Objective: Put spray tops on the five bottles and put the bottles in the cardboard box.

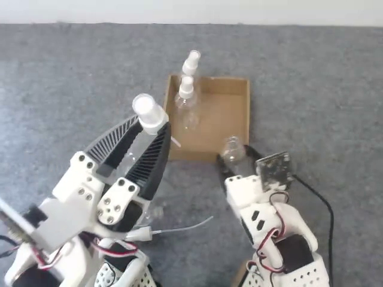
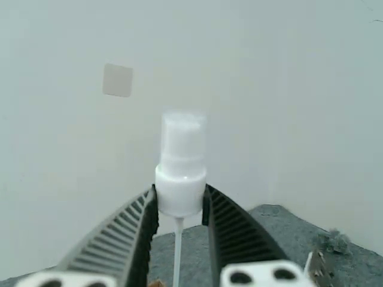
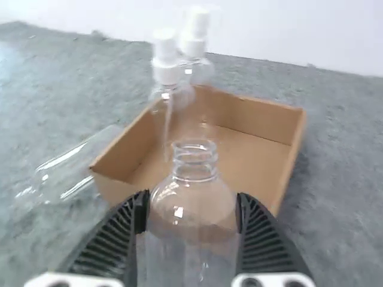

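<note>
My left gripper (image 1: 149,124) is raised over the carpet left of the cardboard box (image 1: 238,113), shut on a white spray top (image 2: 181,173) whose dip tube (image 2: 178,254) hangs down between the fingers. At the box's near edge, my right gripper (image 3: 191,206) is shut on an upright clear bottle (image 3: 191,194) with an open neck. One capped bottle (image 1: 186,100) stands inside the box at its far left corner. Another capped bottle (image 1: 191,61) stands just in front of that one, also in the box. A clear uncapped bottle (image 3: 66,170) lies on its side on the carpet by the box's near left corner.
Grey carpet (image 1: 72,78) covers the table up to a pale wall at the back. A thin white tube (image 1: 182,228) lies on the carpet between the two arm bases. Most of the box floor (image 3: 251,158) is bare.
</note>
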